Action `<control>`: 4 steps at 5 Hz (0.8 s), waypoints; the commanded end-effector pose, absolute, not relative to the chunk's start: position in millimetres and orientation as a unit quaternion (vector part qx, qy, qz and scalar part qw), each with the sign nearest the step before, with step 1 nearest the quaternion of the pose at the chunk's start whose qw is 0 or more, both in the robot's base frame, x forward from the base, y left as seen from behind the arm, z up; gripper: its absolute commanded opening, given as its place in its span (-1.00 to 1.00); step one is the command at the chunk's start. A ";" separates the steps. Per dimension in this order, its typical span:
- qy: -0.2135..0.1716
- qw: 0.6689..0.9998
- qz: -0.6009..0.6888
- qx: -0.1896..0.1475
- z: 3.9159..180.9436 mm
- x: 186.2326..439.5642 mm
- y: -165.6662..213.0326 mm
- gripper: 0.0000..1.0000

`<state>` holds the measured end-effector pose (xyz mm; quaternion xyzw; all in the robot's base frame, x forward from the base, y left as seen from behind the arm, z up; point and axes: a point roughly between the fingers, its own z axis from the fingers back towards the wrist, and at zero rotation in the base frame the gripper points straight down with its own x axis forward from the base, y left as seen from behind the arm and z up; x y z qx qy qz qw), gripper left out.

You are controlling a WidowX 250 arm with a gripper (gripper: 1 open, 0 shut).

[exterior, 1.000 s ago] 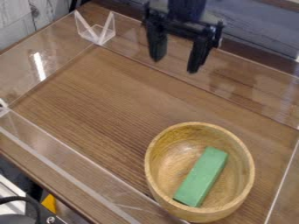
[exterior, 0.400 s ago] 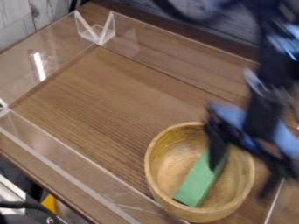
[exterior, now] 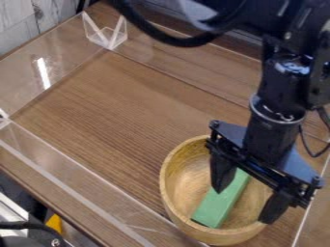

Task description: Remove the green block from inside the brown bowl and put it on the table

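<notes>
- Camera view: the black robot gripper points straight down into the round, light tan wooden bowl, its 2 fingers spread wide apart.
- The long, flat bright green block lies inside the bowl, between the spread fingers (whether either finger touches it cannot be told).
- The bowl sits on the brown wood-grain table, near its front right corner, beside the clear acrylic walls.

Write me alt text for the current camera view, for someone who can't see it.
A black robot gripper hangs with open jaws, pointing down, over a round brown bowl that holds a long green block, one finger either side of the block's upper end. The bowl sits near the front right of a wood-grain table edged with clear acrylic walls.
</notes>
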<state>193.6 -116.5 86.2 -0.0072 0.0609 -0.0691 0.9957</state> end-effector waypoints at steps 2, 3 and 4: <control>0.043 0.997 -0.062 -0.014 73.8 207.8 -123.8 1.00; 0.042 0.997 -0.057 -0.013 64.5 214.1 -127.5 1.00; 0.038 0.998 -0.037 -0.014 56.8 213.0 -123.1 1.00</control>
